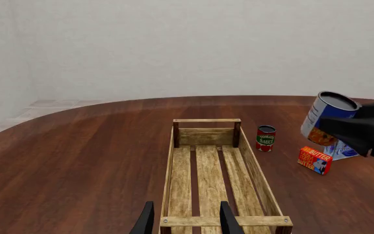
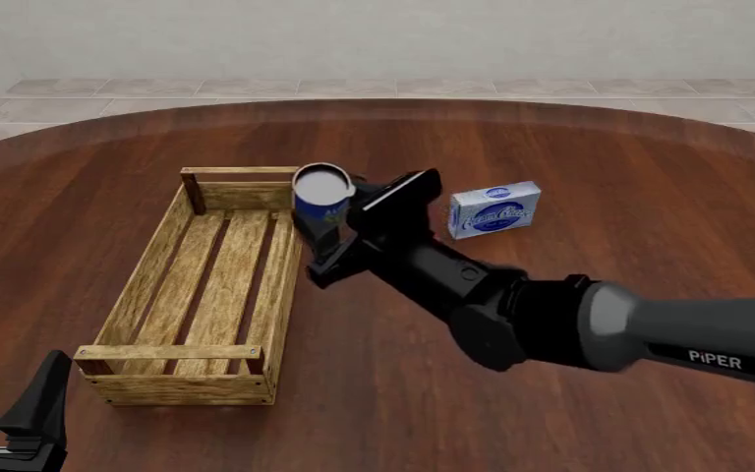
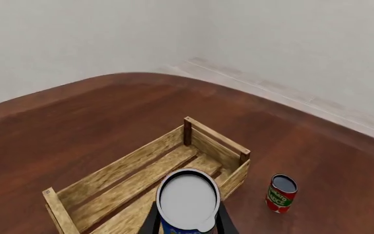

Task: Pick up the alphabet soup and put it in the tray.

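Observation:
The alphabet soup [image 2: 322, 195], a blue-labelled can with a pale top, hangs in the air, slightly tilted, with my right gripper [image 2: 329, 230] shut on it. In the front view it is over the right rim of the tray [image 2: 152, 287], near the far end. The right wrist view looks down on the can's top [image 3: 188, 199] with the tray's slats [image 3: 125, 181] below. From the left wrist the can [image 1: 328, 116] shows up to the right of the tray [image 1: 209, 171]. My left gripper [image 2: 5, 395] stays open and holds nothing, low at the tray's near end.
A red-and-green can [image 1: 266, 138] stands on the table just right of the tray's far end. A white and blue box [image 2: 494, 208] lies further right, and a red butter box [image 1: 314, 160] lies near it. The dark wood table [image 2: 588, 157] curves away toward the wall.

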Action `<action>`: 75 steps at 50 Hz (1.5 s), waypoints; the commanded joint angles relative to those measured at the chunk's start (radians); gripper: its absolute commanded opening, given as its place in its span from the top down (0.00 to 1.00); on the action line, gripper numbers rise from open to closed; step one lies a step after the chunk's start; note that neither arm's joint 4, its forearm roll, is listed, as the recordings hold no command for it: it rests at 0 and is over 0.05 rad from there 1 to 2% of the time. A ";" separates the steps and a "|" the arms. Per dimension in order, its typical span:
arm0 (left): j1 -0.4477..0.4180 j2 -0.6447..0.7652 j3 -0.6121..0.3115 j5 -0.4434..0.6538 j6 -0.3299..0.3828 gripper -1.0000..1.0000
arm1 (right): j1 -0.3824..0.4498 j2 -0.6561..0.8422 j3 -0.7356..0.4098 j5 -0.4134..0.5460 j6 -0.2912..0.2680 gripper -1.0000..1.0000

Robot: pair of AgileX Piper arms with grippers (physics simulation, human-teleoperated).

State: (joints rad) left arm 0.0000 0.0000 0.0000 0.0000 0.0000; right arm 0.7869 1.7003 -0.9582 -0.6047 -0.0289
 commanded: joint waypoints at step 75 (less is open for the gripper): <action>0.000 0.000 0.000 0.000 0.000 0.00 | 0.096 0.430 -0.573 0.133 -0.005 1.00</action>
State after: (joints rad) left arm 0.0000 0.0000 0.0000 0.0000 0.0000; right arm 0.8868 2.1022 -1.4882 -0.4613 -0.0572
